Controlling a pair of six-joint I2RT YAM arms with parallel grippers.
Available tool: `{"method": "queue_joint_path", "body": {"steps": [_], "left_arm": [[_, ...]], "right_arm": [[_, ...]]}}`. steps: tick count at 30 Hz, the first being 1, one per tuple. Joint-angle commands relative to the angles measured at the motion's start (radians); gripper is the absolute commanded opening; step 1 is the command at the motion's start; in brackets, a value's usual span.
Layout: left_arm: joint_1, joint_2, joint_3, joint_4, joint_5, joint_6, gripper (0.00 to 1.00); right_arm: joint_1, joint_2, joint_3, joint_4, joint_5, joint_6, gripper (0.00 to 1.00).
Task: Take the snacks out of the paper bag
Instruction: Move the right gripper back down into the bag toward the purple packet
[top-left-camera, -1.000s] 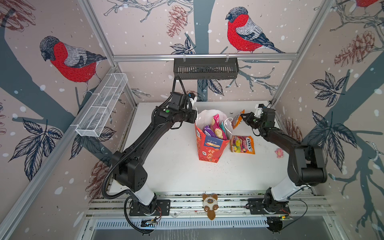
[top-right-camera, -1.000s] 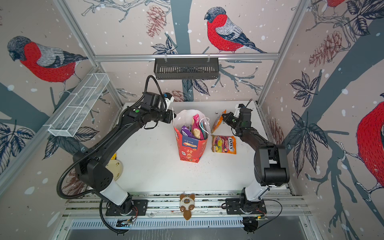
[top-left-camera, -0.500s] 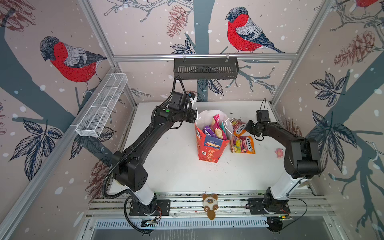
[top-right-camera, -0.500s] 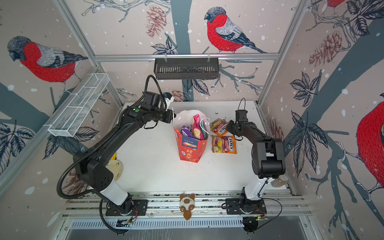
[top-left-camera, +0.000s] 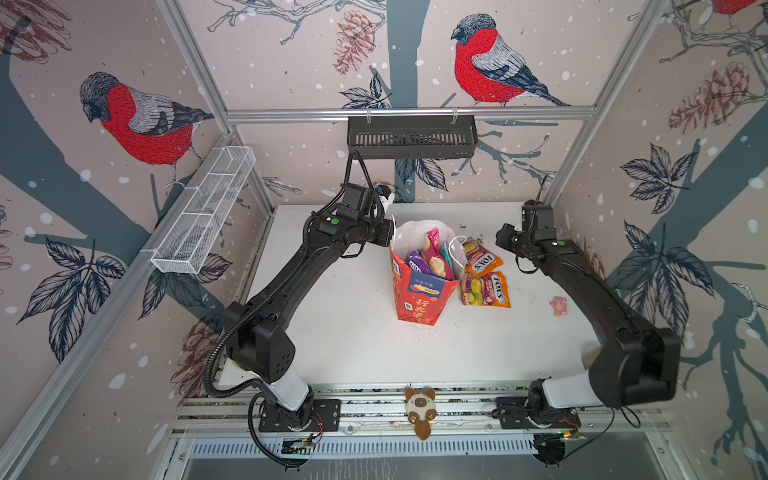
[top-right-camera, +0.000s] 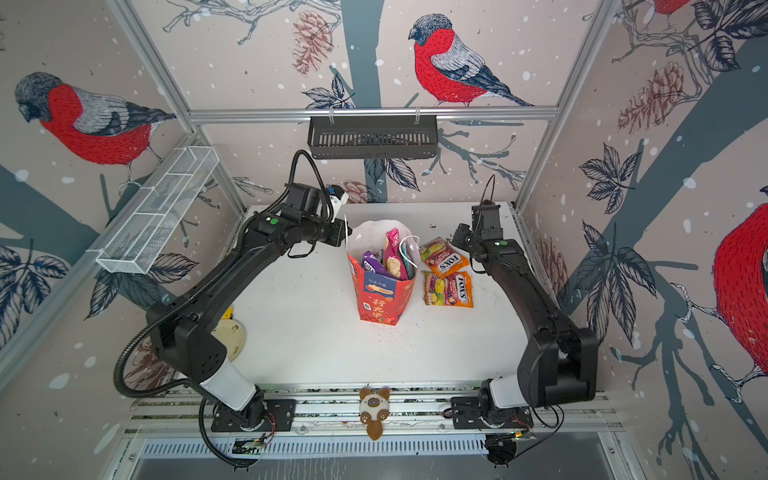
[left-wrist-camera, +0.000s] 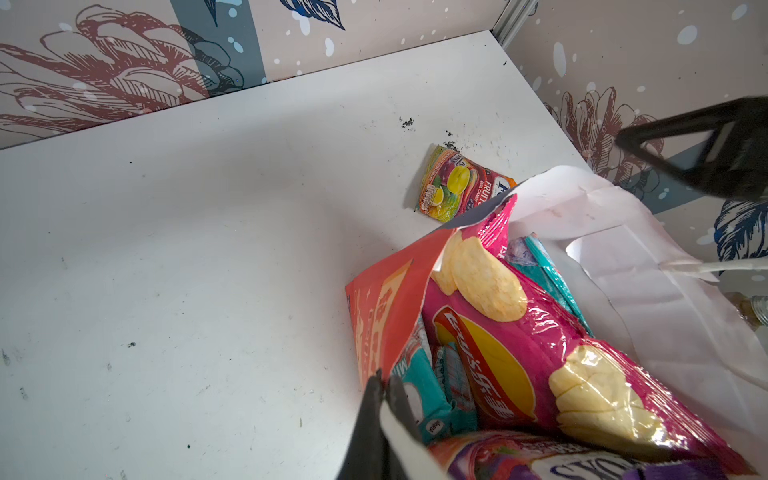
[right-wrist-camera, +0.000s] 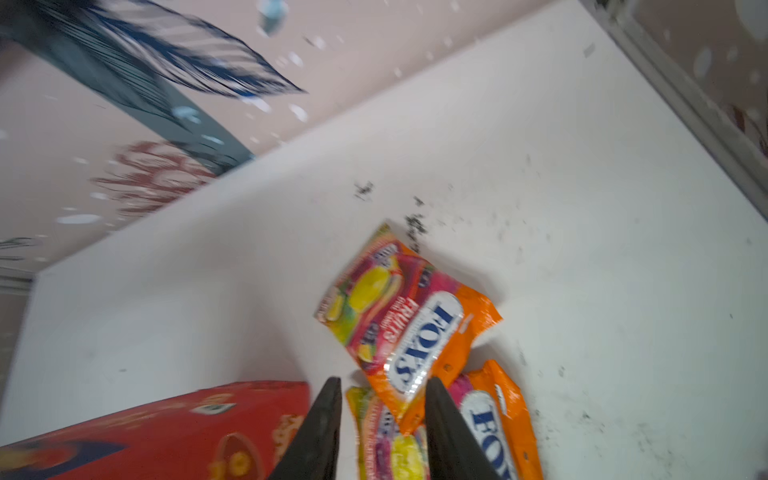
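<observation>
A red paper bag (top-left-camera: 419, 291) with a white inside stands upright and open on a white bench (top-left-camera: 353, 332). The left hand (left-wrist-camera: 384, 386) is pinched shut on the bag's rim, with a fold of paper caught between its two dark fingers. Inside the bag, just beyond that hand, a pink chip bag (left-wrist-camera: 519, 353) stands on end. A teal packet (left-wrist-camera: 552, 274) is tucked behind it and a purple packet (top-left-camera: 417, 262) sits beside it.

The right hand (right-wrist-camera: 380, 390) hovers low on the far side of the bag from the left hand. Its jaws are apart and grip nothing. Just ahead of its fingertips an orange candy packet (right-wrist-camera: 407, 324) lies flat on the bench. One corner of it rests against a second orange packet (right-wrist-camera: 494, 415), which lies partly beneath this hand. Both orange packets are outside the bag, close to the wall of the bag that faces the right hand. The right wrist view is blurred.
</observation>
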Motion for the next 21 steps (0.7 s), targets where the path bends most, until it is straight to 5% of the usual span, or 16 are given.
{"method": "queue_joint_path", "body": {"steps": [1,10,21], "left_arm": [[0.003,0.006,0.003,0.0,0.008,0.015,0.0],[0.001,0.0,-0.003,0.007,0.022,0.033,0.0],[0.001,-0.051,-0.046,0.029,0.028,0.049,0.0]], "right_arm": [[0.066,-0.073,0.093,-0.04,0.021,-0.058,0.36],[0.343,-0.149,0.273,-0.064,-0.14,-0.164,0.37],[0.621,0.171,0.638,-0.526,-0.112,-0.201,0.38]]}}
